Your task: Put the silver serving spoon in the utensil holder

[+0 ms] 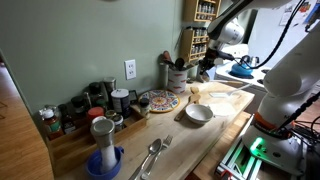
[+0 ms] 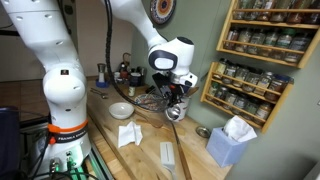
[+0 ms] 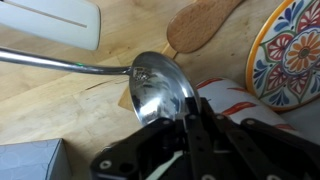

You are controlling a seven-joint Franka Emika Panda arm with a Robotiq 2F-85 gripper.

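In the wrist view my gripper [image 3: 190, 122] is shut on the rim of the bowl of the silver serving spoon [image 3: 158, 88]. Its thin handle runs off to the left above the wooden counter. In both exterior views the gripper [image 1: 205, 66] [image 2: 176, 96] hangs low over the back of the counter. The utensil holder [image 1: 177, 80], a pale crock with utensils sticking out, stands against the wall just beside the gripper. I can make the holder out in the wrist view.
A colourful plate [image 1: 160, 101] [image 3: 290, 50], a wooden spatula [image 1: 195, 92] [image 3: 205, 22] and a white bowl [image 1: 198, 113] [image 2: 122, 110] lie nearby. Two more silver utensils [image 1: 152, 157] and a blue mug [image 1: 105, 160] sit at the counter's near end. A spice rack [image 2: 262, 50] hangs on the wall.
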